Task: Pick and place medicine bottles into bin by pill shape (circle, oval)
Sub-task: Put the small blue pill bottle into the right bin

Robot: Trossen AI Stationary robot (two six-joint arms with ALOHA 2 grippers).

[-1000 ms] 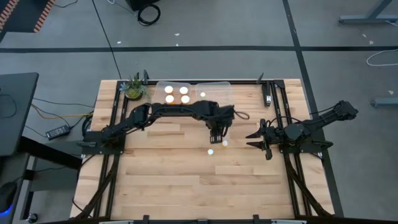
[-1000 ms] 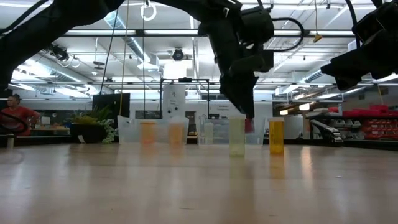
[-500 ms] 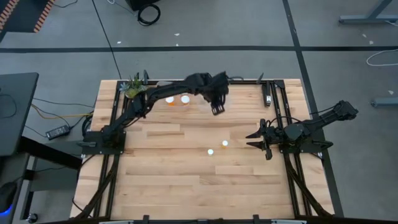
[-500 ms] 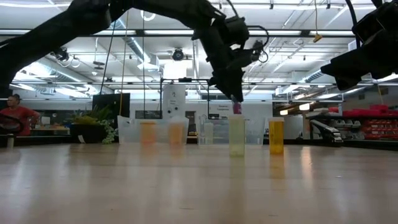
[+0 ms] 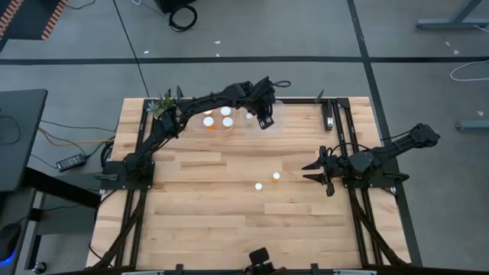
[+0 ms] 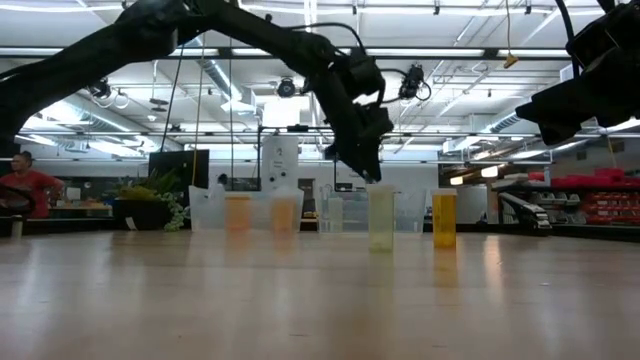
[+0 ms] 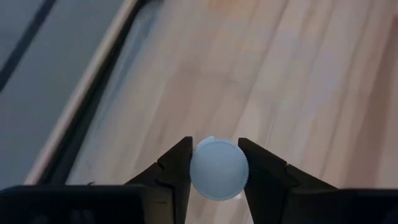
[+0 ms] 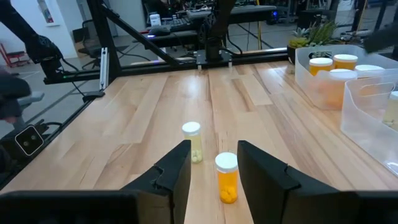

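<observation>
My left gripper (image 5: 265, 122) hangs over the right clear bin (image 5: 273, 107) at the table's far edge, shut on a white-capped medicine bottle (image 7: 217, 169). It also shows in the low view (image 6: 372, 175). Two bottles stand upright on their bases at mid table: a small pale one (image 5: 258, 186) (image 8: 191, 142) and an orange one with a white cap (image 5: 276, 176) (image 8: 227, 177). The left bin (image 5: 200, 111) holds several white-capped bottles. My right gripper (image 5: 312, 172) waits open and empty at the table's right, pointing at the two bottles. My left gripper pinches the round white cap's opposite sides (image 7: 194, 169) between its two fingers. The fingers come from above, pointing down. The cap top faces the wrist camera and hides the bottle's body. The bottle is lifted clear of the table.
A small green potted plant (image 5: 163, 107) stands at the far left corner beside the bins. The bins show at the right wrist view's edge (image 8: 367, 93). Bare wood lies along the near half of the table. A person (image 6: 20, 185) sits in the room beyond.
My left gripper has risen from mid table with the bottle and swung toward the far edge, ending over the right bin. The bottle has been lifted clear and carried along. The two bottles on the table have stayed put.
</observation>
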